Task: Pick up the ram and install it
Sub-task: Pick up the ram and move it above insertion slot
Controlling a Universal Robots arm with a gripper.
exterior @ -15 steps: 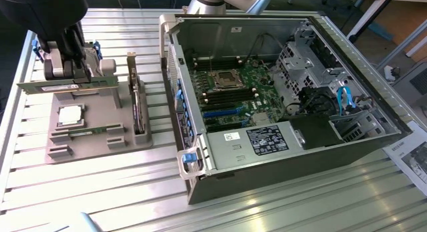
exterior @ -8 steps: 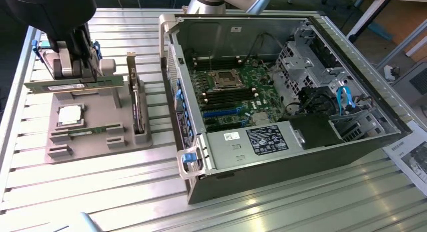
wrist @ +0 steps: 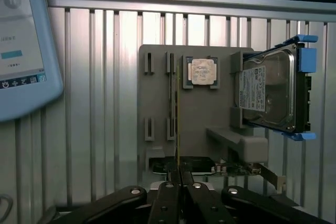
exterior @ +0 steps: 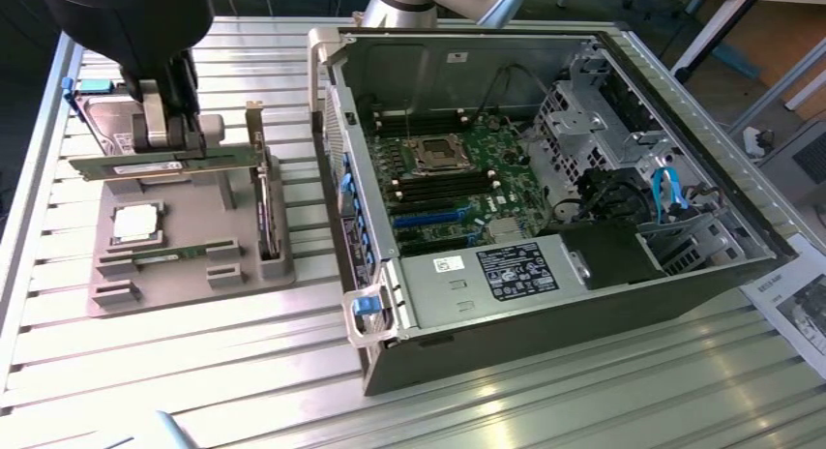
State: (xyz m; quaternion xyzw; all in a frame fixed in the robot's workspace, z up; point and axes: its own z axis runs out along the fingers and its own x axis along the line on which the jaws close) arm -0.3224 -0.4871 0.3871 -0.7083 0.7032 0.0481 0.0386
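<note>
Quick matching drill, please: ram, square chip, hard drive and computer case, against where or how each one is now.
1 ram
2 square chip
3 hard drive
4 computer case

a side open
b blue clips on its ends
c gripped between the fingers
d lying flat in the gray holder

Pairs: 1-c, 2-d, 3-b, 4-a

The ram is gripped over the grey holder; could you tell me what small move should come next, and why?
Probably a short sideways move toward the case: the fingers are shut on the ram, which hangs just above the holder, and the open computer case lies to the exterior view's right.
</note>
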